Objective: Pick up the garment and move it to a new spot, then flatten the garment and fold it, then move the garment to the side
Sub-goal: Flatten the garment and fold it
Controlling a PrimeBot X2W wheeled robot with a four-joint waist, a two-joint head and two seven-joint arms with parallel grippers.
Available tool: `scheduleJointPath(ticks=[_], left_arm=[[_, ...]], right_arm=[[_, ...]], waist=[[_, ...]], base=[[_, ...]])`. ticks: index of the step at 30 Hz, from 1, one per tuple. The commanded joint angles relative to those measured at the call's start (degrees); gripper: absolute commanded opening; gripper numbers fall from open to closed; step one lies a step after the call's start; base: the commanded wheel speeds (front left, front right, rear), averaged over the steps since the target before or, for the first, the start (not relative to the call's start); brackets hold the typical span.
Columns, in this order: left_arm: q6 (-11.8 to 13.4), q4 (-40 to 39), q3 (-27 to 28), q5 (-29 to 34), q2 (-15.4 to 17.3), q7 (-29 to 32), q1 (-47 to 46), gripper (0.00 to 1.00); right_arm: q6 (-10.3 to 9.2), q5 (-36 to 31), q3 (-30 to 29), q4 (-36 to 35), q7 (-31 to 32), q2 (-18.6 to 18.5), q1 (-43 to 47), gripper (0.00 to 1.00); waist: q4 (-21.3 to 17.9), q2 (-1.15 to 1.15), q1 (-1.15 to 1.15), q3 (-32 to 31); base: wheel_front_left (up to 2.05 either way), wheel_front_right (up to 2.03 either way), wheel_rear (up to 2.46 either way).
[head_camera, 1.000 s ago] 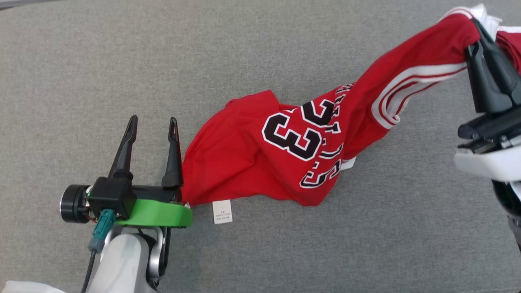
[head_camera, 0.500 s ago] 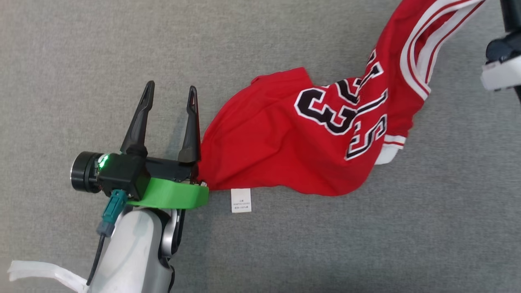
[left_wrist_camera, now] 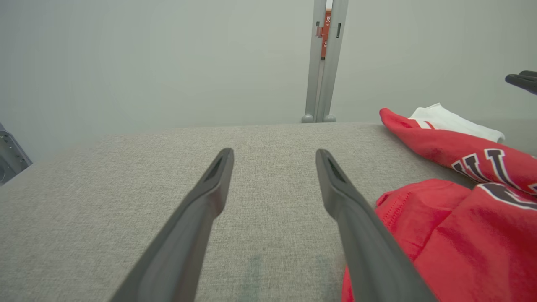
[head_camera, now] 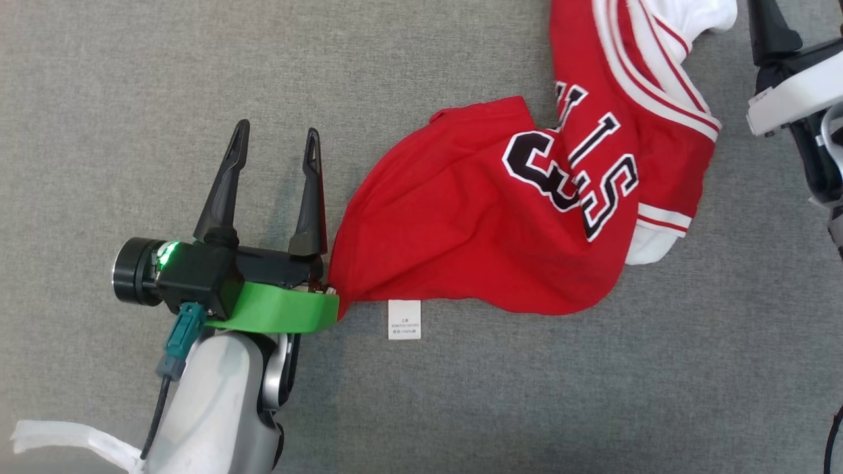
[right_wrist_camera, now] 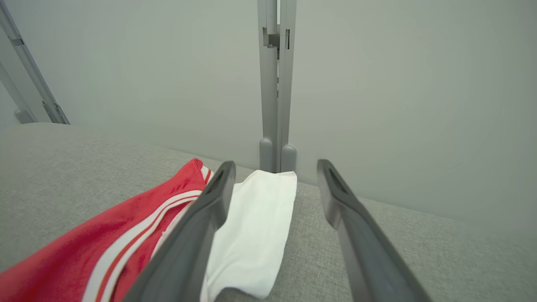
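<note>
The garment (head_camera: 461, 230) is a red jersey with black-and-white numbers, white stripes and a white sleeve, lying crumpled on the grey surface. Its small white label (head_camera: 404, 319) sticks out at the near edge. My left gripper (head_camera: 277, 128) stands open just left of the garment, its base touching the cloth's corner. In the left wrist view the left gripper (left_wrist_camera: 273, 153) has bare table between its fingers and the garment (left_wrist_camera: 453, 235) to its right. My right gripper (right_wrist_camera: 275, 164) is open, nothing held. The garment's white sleeve (right_wrist_camera: 251, 226) lies on the table under its left finger (right_wrist_camera: 201, 222).
The grey fabric-covered table (head_camera: 197, 66) spreads all around. A grey upright post (right_wrist_camera: 275, 84) and a pale wall stand behind its far edge. A white strip (head_camera: 66, 438) lies beside my left forearm at the lower left.
My right gripper has opened and let go of the garment's sleeve end, which now rests on the table. The head camera has shifted. The left gripper stays open.
</note>
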Motion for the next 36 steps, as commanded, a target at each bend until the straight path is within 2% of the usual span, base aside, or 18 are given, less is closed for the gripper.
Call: scheduleJointPath(ticks=[1, 9, 17, 27, 36], left_arm=[[0.16, 0.26, 0.38, 0.71, 0.09, -0.16, 0.5, 1.0], [0.25, 0.87, 2.8, 1.35, 1.07, -0.16, 2.07, 1.0], [-0.05, 2.29, 4.87, 0.8, 2.38, -0.16, 5.0, 1.0], [-0.56, 4.12, 5.5, 0.02, 2.51, -0.16, 9.91, 1.0], [-0.4, 4.76, 5.39, 0.3, 2.75, -0.16, 11.66, 1.0]], right_arm=[[-0.09, -0.84, -0.9, -0.99, -0.49, 0.66, 2.27, 1.0], [-0.09, -6.32, -12.01, -18.5, -0.57, 7.68, 18.02, 1.0], [-0.09, -9.71, -16.06, -28.66, -0.57, 13.4, 34.05, 1.0], [-0.09, -12.03, -17.24, -32.51, -0.55, 17.41, 46.84, 1.0], [-0.09, -12.56, -17.47, -32.9, -0.43, 17.79, 49.81, 1.0]], waist=[[-1.6, 0.0, 0.0, -1.5], [-5.12, 0.0, 0.0, -5.13], [-7.55, 0.0, 0.0, -9.96], [-8.62, 0.0, 0.0, -15.48], [-8.53, 0.0, 0.0, -17.44]], base=[[0.0, 0.0, 0.0], [0.0, 0.0, 0.0], [0.0, 0.0, 0.0], [0.0, 0.0, 0.0], [0.0, 0.0, 0.0]])
